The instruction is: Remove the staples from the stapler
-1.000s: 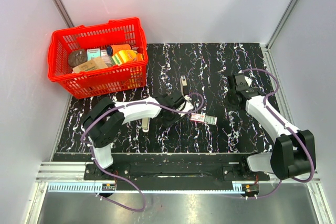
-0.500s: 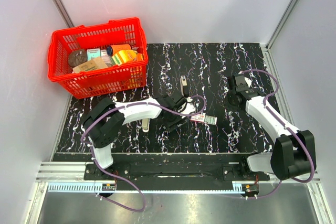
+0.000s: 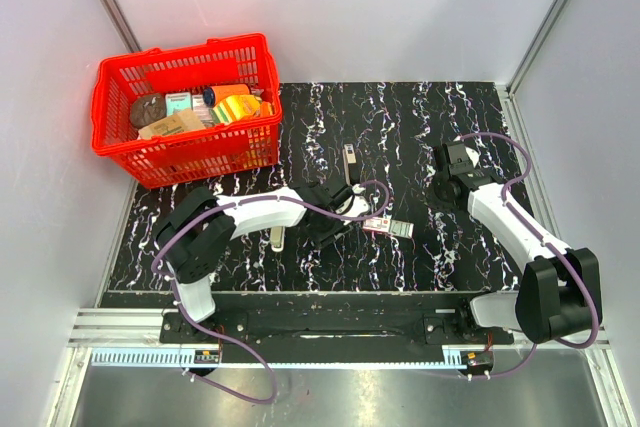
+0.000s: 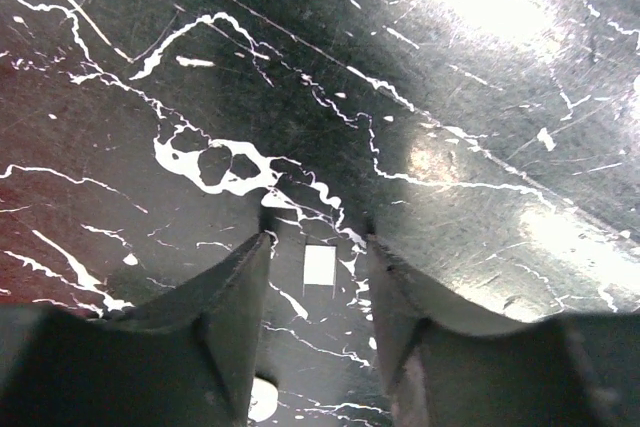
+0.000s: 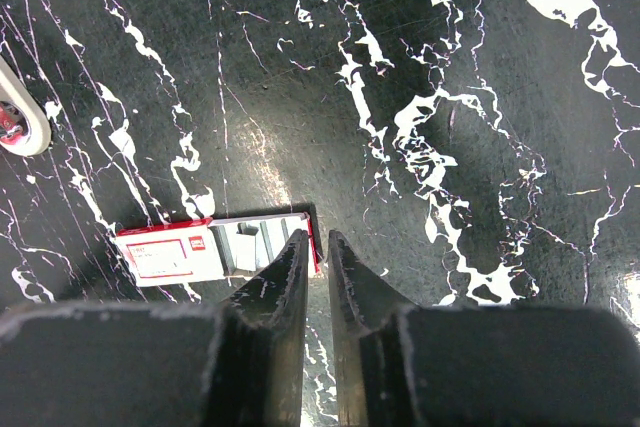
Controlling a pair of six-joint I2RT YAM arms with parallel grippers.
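Note:
The stapler (image 3: pixel 349 159), a small beige and dark bar, lies on the black marbled mat beyond both grippers, and neither touches it. My left gripper (image 3: pixel 338 227) (image 4: pixel 315 237) hangs low over the mat, open. A short white strip of staples (image 4: pixel 319 270) lies flat on the mat between its fingers, touching neither. My right gripper (image 3: pixel 447 182) (image 5: pixel 318 235) hovers on the right, shut with nothing in it. Its tips are above the open end of the red-and-white staple box (image 5: pixel 215 247).
The staple box (image 3: pixel 388 227) lies mid-mat, just right of the left gripper. A cream bar-shaped piece (image 3: pixel 277 237) sits partly under the left arm. A red basket (image 3: pixel 120 142) full of goods stands at the back left. White walls close in the mat.
My left gripper's jaws have opened and it has drawn back a little to the left. The staple strip now lies free on the mat. The right arm has not moved.

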